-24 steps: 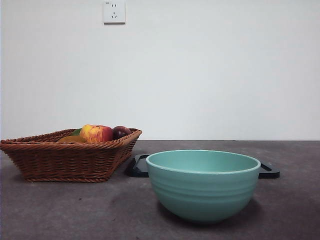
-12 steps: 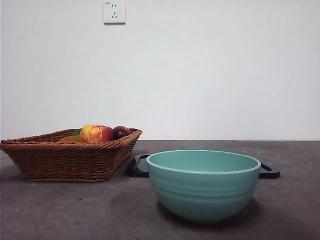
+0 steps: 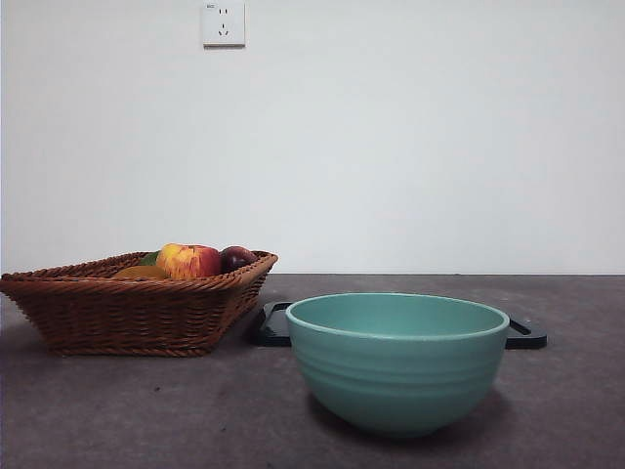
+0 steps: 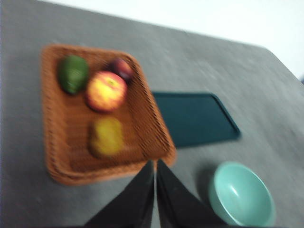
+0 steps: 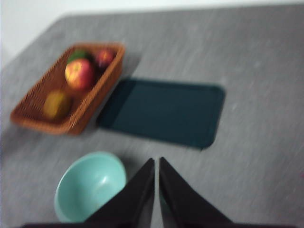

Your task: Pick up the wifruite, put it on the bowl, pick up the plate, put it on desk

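Sitting on the dark grey worktop (image 3: 117, 410) in the front view: a mint-teal bowl (image 3: 396, 360), near and large, with nothing showing inside it from this low angle. Lying flat behind it, only the two ends of a dark tray (image 3: 270, 325) peeking out on either side. Standing to the side, a brown wicker basket (image 3: 132, 311), with just the tops of a red-yellow apple (image 3: 188, 261), a dark purple fruit (image 3: 236, 258), a yellow-brown oval and a green fruit rising over its rim. Hanging on the white wall above, a socket (image 3: 223, 22). No arm entering this view.

Looking down from the left wrist view, blurred: showing the basket's whole inside, which the front view is hiding. Lying there, a green fruit (image 4: 72, 73), the apple, the purple fruit, and a dull yellow-brown oval, the wifruite (image 4: 106, 137), resting alone toward the basket's near end, apart from the others. Left gripper (image 4: 155, 164) hovering high above the basket's edge, fingers pressed together, holding nothing.

Looking down from the right wrist view, also blurred: showing the tray's full rectangle, bare, lying between basket and bowl's far side, and the bowl's hollow, seeming bare. Wifruite again lying in the basket. Right gripper (image 5: 156, 162) hanging high over the worktop near the bowl, fingers together, gripping nothing.
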`<control>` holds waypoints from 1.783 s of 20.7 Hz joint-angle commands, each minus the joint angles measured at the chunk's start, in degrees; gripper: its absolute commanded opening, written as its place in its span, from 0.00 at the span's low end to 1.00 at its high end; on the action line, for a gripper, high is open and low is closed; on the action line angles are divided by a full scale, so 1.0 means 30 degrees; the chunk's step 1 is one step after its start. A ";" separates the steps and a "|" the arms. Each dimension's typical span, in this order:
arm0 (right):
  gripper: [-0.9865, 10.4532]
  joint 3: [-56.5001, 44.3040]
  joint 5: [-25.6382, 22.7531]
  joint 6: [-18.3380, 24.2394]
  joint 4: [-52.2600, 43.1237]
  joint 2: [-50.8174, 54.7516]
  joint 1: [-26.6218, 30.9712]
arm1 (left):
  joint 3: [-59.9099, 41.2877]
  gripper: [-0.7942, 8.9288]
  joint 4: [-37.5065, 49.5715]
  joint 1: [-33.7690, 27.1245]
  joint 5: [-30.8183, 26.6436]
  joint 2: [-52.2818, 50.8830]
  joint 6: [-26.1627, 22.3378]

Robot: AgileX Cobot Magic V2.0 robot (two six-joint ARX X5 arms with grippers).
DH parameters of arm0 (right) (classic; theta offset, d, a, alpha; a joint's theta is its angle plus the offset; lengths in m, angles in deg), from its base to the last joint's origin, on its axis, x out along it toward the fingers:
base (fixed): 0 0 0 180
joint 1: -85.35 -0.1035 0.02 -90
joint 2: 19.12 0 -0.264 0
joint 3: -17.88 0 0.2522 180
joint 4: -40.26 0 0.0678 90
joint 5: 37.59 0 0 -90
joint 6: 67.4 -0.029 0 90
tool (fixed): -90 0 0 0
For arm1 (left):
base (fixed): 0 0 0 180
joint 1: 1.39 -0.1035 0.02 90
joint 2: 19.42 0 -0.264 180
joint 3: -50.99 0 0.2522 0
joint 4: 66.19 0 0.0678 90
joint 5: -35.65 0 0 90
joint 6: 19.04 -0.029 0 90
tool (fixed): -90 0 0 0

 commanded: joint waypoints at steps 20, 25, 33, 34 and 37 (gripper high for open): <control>0.22 0.2892 0.1173 0.2586 0.5209 -0.2820 -0.3985 | 0.3206 0.25 -0.5391 0.3803 0.0386 0.2186 -0.2113; 0.46 0.2892 0.1166 0.2441 0.5209 -0.2820 -0.3985 | 0.3206 0.62 -0.5391 0.3803 0.0386 0.2186 -0.1996; 0.46 0.2892 0.1166 0.2433 0.5202 -0.2827 -0.3985 | 0.3206 0.62 -0.5304 0.3803 0.0379 0.2200 -0.1996; 0.46 0.2892 0.1166 0.2433 0.5195 -0.2827 -0.3985 | 0.3206 0.62 -0.5231 0.3803 0.0364 0.2259 -0.1931; 0.46 0.2892 0.1166 0.2382 0.5195 -0.2827 -0.3985 | 0.3286 0.62 -0.4714 0.3803 -0.0219 0.2929 -0.1574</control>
